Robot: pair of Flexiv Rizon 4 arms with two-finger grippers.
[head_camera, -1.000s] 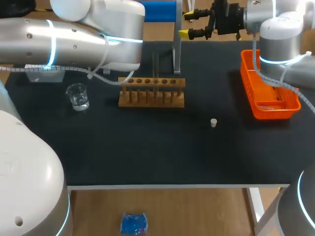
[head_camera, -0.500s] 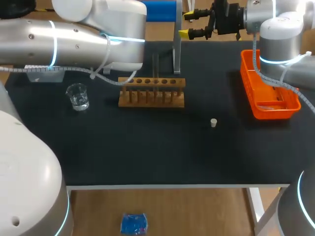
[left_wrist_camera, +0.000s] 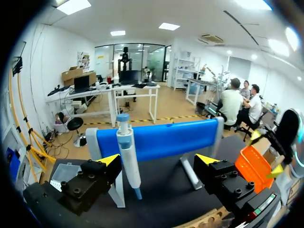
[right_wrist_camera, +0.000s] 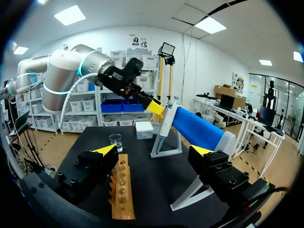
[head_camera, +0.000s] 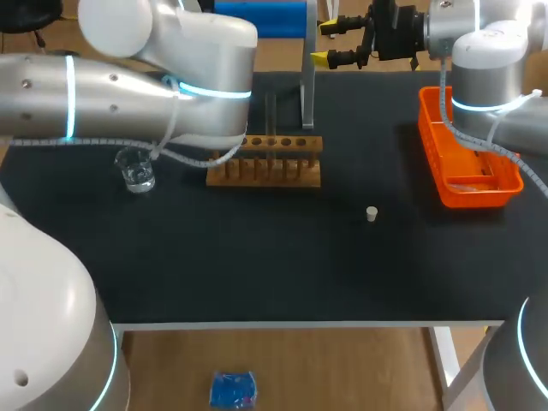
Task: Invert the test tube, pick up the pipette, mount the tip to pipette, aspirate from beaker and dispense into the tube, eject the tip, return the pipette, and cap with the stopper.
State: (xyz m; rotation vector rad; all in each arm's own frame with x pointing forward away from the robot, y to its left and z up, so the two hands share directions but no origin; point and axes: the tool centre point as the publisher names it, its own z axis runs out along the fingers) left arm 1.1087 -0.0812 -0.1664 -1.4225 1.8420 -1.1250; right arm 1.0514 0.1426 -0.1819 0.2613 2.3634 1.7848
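Note:
The pipette (left_wrist_camera: 128, 159), white with a blue top, hangs on its white stand (head_camera: 306, 86) at the back of the table. My left gripper (left_wrist_camera: 157, 164) is open just in front of it; the pipette stands close to one finger, and the other finger is well apart from it. In the head view my left arm (head_camera: 128, 86) hides that gripper. My right gripper (head_camera: 330, 43) is open and empty at the back, beside the stand. A wooden rack (head_camera: 264, 161) holds an upright clear tube (head_camera: 271, 116). The beaker (head_camera: 135, 169) stands left of the rack. The small stopper (head_camera: 372, 214) lies on the mat.
An orange tray (head_camera: 467, 158) sits at the right edge of the table. A white tip box (right_wrist_camera: 144, 129) stands at the back beyond the beaker (right_wrist_camera: 115, 141). The black mat in front of the rack (right_wrist_camera: 121, 190) holds only the stopper.
My left arm has shifted a little at the back of the table. The right arm, rack, beaker and stopper have stayed put.

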